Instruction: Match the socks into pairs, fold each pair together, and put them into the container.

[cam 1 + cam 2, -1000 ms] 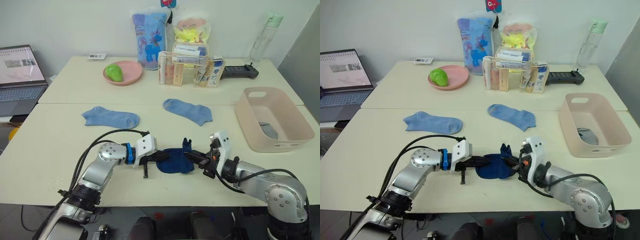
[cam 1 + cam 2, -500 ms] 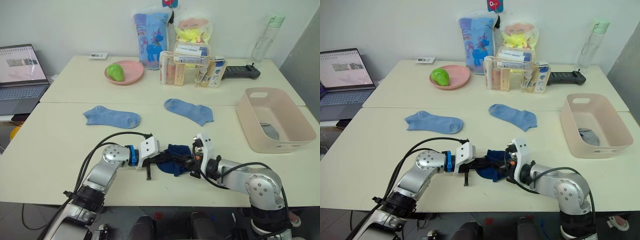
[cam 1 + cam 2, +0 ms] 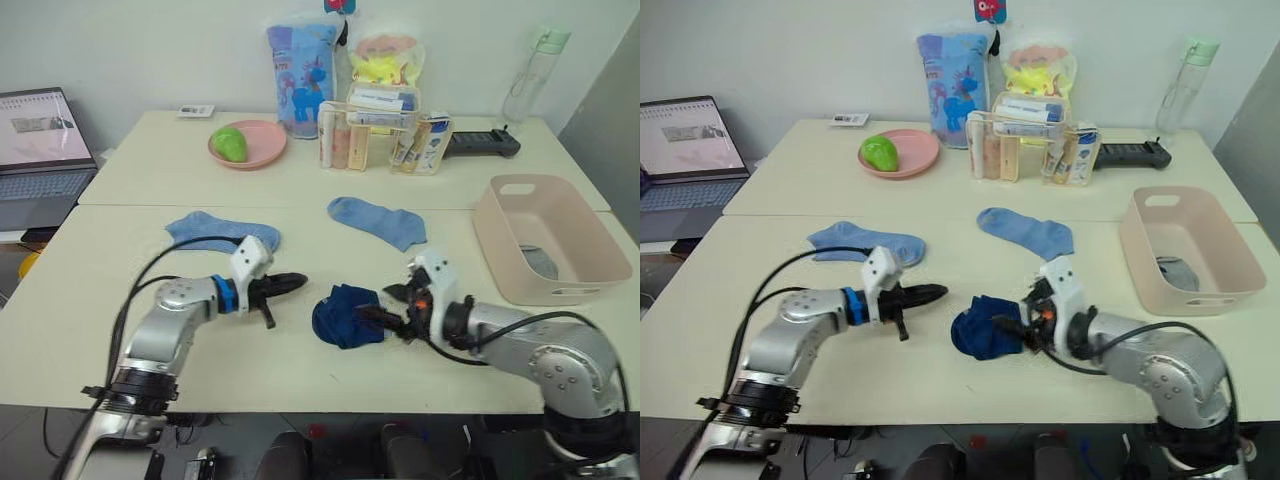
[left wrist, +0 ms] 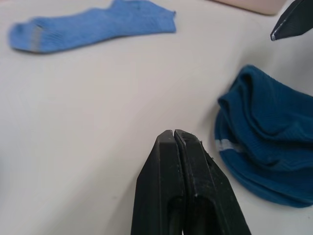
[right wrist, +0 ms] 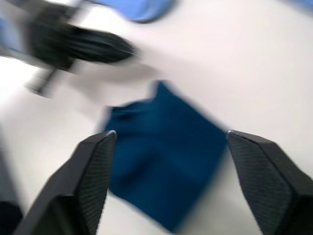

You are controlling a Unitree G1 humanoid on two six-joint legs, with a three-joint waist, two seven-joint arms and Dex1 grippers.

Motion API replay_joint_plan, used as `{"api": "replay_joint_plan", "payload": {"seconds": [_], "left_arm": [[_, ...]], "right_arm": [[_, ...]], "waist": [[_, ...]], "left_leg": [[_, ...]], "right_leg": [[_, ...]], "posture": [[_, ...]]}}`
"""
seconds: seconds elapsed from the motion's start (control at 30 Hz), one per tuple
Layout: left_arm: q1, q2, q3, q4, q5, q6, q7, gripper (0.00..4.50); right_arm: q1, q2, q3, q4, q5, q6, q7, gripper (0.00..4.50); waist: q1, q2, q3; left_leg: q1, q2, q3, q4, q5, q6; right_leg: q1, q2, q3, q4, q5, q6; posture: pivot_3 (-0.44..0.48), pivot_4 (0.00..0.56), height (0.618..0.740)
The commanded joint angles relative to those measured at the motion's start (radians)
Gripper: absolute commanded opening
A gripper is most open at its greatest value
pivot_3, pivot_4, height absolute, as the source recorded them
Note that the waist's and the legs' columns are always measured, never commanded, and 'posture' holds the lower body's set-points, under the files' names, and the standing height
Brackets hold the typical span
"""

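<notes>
A folded bundle of dark navy socks (image 3: 345, 315) lies on the near table, free of both grippers. My right gripper (image 3: 386, 306) stands open just to its right, its fingers (image 5: 93, 166) spread wide on either side of the bundle (image 5: 166, 161) in the right wrist view. My left gripper (image 3: 297, 282) is shut and empty, a short gap to the left of the bundle (image 4: 264, 156). One light blue sock (image 3: 222, 230) lies flat behind the left arm, another (image 3: 378, 220) mid-table. The pink container (image 3: 585, 290) stands at the right with a grey sock (image 3: 540, 262) inside.
On the back table are a pink plate (image 3: 262, 150) with a green object, a clear organiser (image 3: 385, 140), two printed bags, a bottle (image 3: 528, 75) and a black device (image 3: 482, 143). A laptop (image 3: 40, 150) sits at the far left.
My right gripper has opened and let go of the navy bundle, which now lies on the table. My left gripper has drawn back to the left, away from the bundle, still shut.
</notes>
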Motion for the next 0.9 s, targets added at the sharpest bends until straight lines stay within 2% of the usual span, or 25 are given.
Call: {"api": "replay_joint_plan", "payload": {"seconds": [0.03, 0.13, 0.2, 0.3, 0.47, 0.6, 0.77, 0.9], "left_arm": [[-0.027, 0.019, -0.045, -0.129, -0.052, 0.002, -0.097, 0.0], [-0.022, 0.035, -0.096, -0.201, -0.066, 0.029, -0.149, 0.0], [-0.005, 0.052, -0.158, -0.237, -0.025, 0.005, -0.175, 0.0], [0.005, 0.039, -0.212, -0.199, 0.049, -0.05, -0.145, 0.0], [-0.026, 0.018, -0.258, -0.089, 0.146, -0.13, -0.104, 0.0], [-0.046, 0.001, -0.274, -0.008, 0.211, -0.11, -0.045, 0.0], [0.007, 0.064, -0.232, -0.088, 0.111, -0.048, -0.146, 0.0], [-0.039, 0.097, -0.184, -0.145, 0.015, 0.076, -0.18, 0.0]], "right_arm": [[-0.009, 0.017, 0.067, 0.026, -0.075, -0.112, 0.04, 2.66], [-0.016, 0.018, 0.13, 0.074, -0.154, -0.175, 0.064, 1.6], [-0.032, 0.03, 0.18, 0.122, -0.21, -0.221, 0.077, 0.86], [-0.051, 0.063, 0.226, 0.205, -0.277, -0.272, 0.084, 0.03], [-0.056, 0.1, 0.27, 0.263, -0.35, -0.308, 0.101, 0.03], [-0.074, 0.115, 0.337, 0.297, -0.439, -0.335, 0.098, 0.03], [-0.049, 0.131, 0.294, 0.256, -0.46, -0.428, 0.135, 0.03], [-0.009, 0.079, 0.241, 0.147, -0.414, -0.427, 0.217, 0.03]], "waist": [[0.0, 0.0, 0.0], [0.0, 0.0, 0.0], [0.0, 0.0, 0.0], [-0.002, 0.001, 0.001], [0.001, 0.001, 0.001], [0.0, 0.001, 0.001], [-0.004, 0.001, 0.001], [0.0, 0.002, 0.002]], "left_leg": [[0.0, 0.0, 0.0, 0.0, 0.0, 0.0], [0.0, 0.0, 0.001, 0.0, 0.0, 0.0], [0.0, 0.0, 0.002, 0.0, 0.0, 0.0], [0.001, 0.0, 0.002, 0.0, 0.0, 0.0], [0.0, 0.0, 0.002, 0.0, 0.0, 0.0], [0.0, 0.0, 0.002, 0.0, 0.0, 0.0], [0.0, 0.0, 0.001, 0.0, 0.0, 0.0], [0.0, 0.0, 0.001, 0.0, 0.0, 0.0]], "right_leg": [[0.0, 0.0, 0.0, 0.0, 0.0, 0.0], [0.0, 0.0, 0.001, -0.001, 0.0, 0.0], [0.0, 0.0, 0.001, -0.001, 0.0, 0.0], [0.0, 0.0, 0.001, 0.0, 0.0, 0.0], [0.0, 0.0, 0.001, 0.0, 0.0, 0.0], [0.0, 0.0, 0.0, 0.0, 0.0, 0.0], [-0.001, 0.0, 0.001, 0.0, 0.0, 0.0], [-0.001, 0.0, 0.0, 0.0, 0.0, 0.0]], "posture": [[0.0, 0.15, 0.703], [0.0, 0.15, 0.703], [0.0, 0.15, 0.703], [0.0, 0.15, 0.703], [0.0, 0.15, 0.703], [0.0, 0.15, 0.703], [0.0, 0.15, 0.703], [0.0, 0.15, 0.703]]}}
